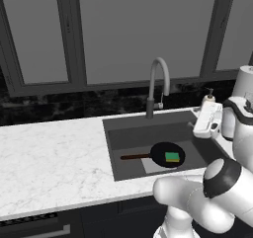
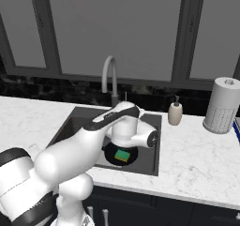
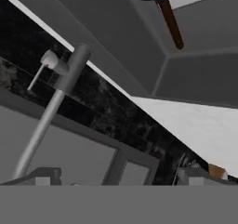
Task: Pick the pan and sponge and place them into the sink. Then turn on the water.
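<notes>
The black pan (image 1: pixel 163 153) lies on the bottom of the dark grey sink (image 1: pixel 133 133), its brown handle pointing left. On the pan rests the green sponge (image 1: pixel 172 156), also seen as the sponge (image 2: pixel 123 154) on the pan (image 2: pixel 112 155). My gripper (image 1: pixel 195 126) hovers over the sink's right side, above the basin and apart from the pan. In the hand view the gripper (image 3: pixel 118 177) is open and empty, facing the grey faucet (image 3: pixel 51 107) and its small lever. The pan's handle (image 3: pixel 171 25) shows at the top. The water is out of view.
The arched faucet (image 1: pixel 158 84) stands behind the sink. A soap dispenser (image 2: pixel 175 112) and a paper towel roll (image 2: pixel 221 105) stand on the marble counter (image 1: pixel 49 153) to the right. My arm crosses in front of the sink (image 2: pixel 154 140) in the right base view.
</notes>
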